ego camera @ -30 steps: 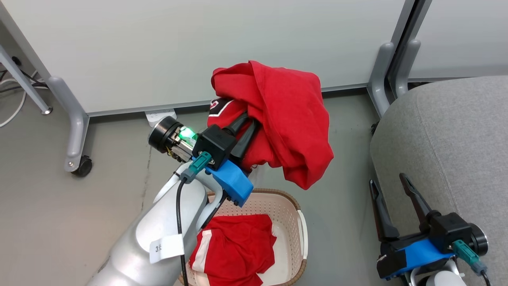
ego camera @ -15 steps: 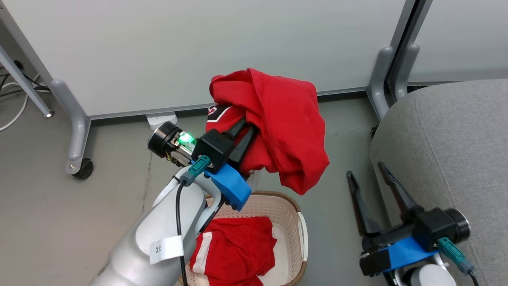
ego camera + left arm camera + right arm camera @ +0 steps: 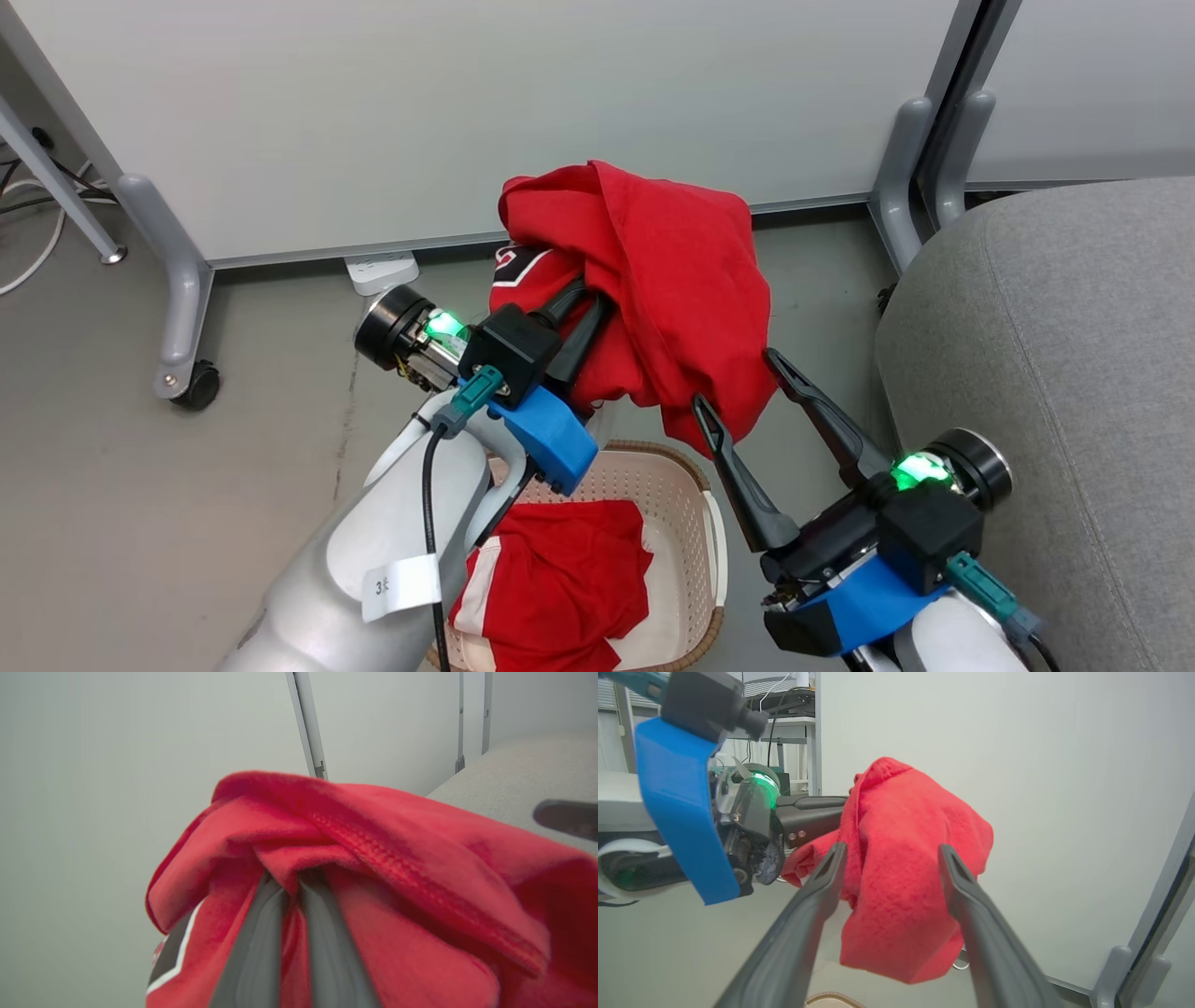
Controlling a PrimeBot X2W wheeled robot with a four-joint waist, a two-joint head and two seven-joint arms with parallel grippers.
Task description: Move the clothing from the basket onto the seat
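Note:
A bright red garment with a dark-and-white logo [image 3: 653, 280] hangs in the air above the floor, with my left gripper [image 3: 581, 301] shut on it; its fingers [image 3: 261, 942] vanish into the cloth [image 3: 373, 858]. My right gripper [image 3: 742, 383] is open, its fingertips at either side of the garment's hanging lower end [image 3: 901, 905] without closing on it. The second red garment, with a white stripe [image 3: 551, 588], lies in the cream basket [image 3: 714, 551] below. The grey seat [image 3: 1055, 373] is at the right.
White partition panels on grey legs stand behind, one leg with a caster [image 3: 191, 387] at the left and another pair of legs [image 3: 910, 187] beside the seat. A white power strip [image 3: 381, 271] lies on the grey floor by the wall.
My right arm has swung up and leftward from beside the seat, bringing its open fingers around the garment's hanging end. The left gripper and garment have hardly moved.

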